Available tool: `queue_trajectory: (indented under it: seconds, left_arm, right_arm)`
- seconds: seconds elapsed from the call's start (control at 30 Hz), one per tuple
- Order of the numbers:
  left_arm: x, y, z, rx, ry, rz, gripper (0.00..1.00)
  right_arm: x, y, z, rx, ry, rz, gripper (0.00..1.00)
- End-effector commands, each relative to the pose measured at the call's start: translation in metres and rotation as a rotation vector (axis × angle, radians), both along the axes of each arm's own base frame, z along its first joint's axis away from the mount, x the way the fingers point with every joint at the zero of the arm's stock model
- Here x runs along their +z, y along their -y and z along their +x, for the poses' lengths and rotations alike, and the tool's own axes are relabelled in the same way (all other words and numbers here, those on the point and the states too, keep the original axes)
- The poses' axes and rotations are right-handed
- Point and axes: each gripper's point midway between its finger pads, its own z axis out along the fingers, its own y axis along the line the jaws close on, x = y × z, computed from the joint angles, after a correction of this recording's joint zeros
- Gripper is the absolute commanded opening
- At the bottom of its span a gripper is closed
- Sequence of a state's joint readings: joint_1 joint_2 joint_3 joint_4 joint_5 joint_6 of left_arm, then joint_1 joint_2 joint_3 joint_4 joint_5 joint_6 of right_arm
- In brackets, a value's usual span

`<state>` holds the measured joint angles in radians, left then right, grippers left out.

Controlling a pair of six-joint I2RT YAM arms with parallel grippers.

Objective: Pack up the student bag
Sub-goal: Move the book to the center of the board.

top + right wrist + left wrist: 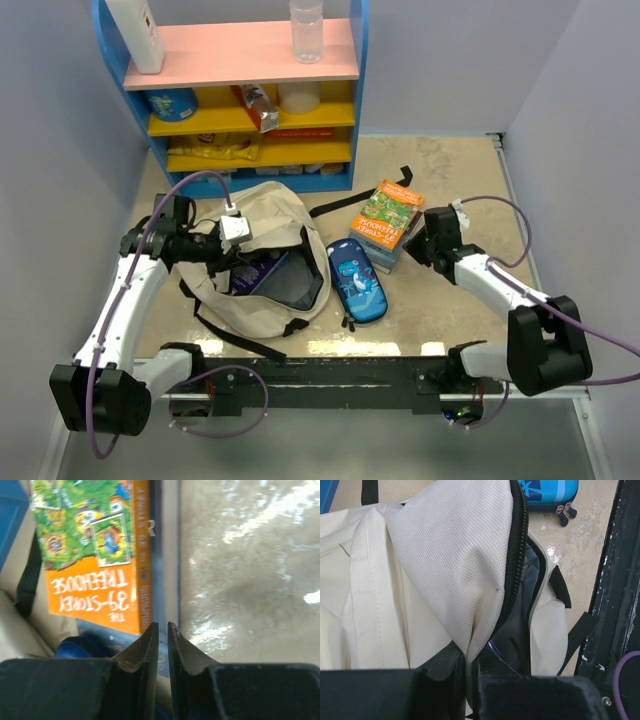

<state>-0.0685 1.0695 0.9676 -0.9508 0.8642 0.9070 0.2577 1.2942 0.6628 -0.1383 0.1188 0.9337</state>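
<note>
The beige student bag [262,300] lies open on the table, left of centre, with dark lining and a purple item [262,270] inside. My left gripper [232,232] is shut on the bag's upper fabric flap beside the zipper and holds it up. In the left wrist view the cream fabric [445,555] is pinched in my left gripper [468,660]. My right gripper [418,243] is at the right edge of a stack of books topped by an orange and green book [387,215]. In the right wrist view the right gripper [163,630] has its jaws almost together, empty, beside that book [95,555].
A blue pencil case [357,282] lies between the bag and the books, and it also shows in the left wrist view [547,490]. A blue, pink and yellow shelf [250,60] with bottles and snacks stands at the back. A black strap [350,203] trails toward the books.
</note>
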Motion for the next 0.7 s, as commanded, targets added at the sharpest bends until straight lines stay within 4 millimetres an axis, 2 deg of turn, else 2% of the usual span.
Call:
queue_trajectory:
  seconds: [0.0, 0.1, 0.17, 0.27, 0.43, 0.67]
  left_arm:
    - [0.011, 0.008, 0.005, -0.048, 0.064, -0.033, 0.0]
    - [0.011, 0.007, 0.004, -0.048, 0.065, -0.029, 0.0]
    - [0.01, 0.007, 0.004, -0.048, 0.063, -0.029, 0.0]
    - [0.01, 0.007, 0.003, -0.047, 0.062, -0.029, 0.0]
    - [0.011, 0.005, 0.003, -0.043, 0.073, -0.019, 0.0]
    - [0.011, 0.005, 0.003, -0.044, 0.073, -0.021, 0.0]
  right_arm:
    - [-0.002, 0.031, 0.001, -0.148, 0.006, -0.062, 0.16]
    - [-0.01, 0.035, 0.008, -0.153, -0.017, -0.077, 0.13]
    - [-0.024, 0.037, 0.01, -0.15, -0.063, -0.088, 0.12]
    - [-0.033, 0.032, 0.022, -0.129, -0.065, -0.079, 0.12]
    - [-0.035, 0.027, 0.041, -0.112, -0.054, -0.076, 0.12]
    - [-0.035, 0.002, 0.059, 0.0, -0.019, -0.005, 0.12]
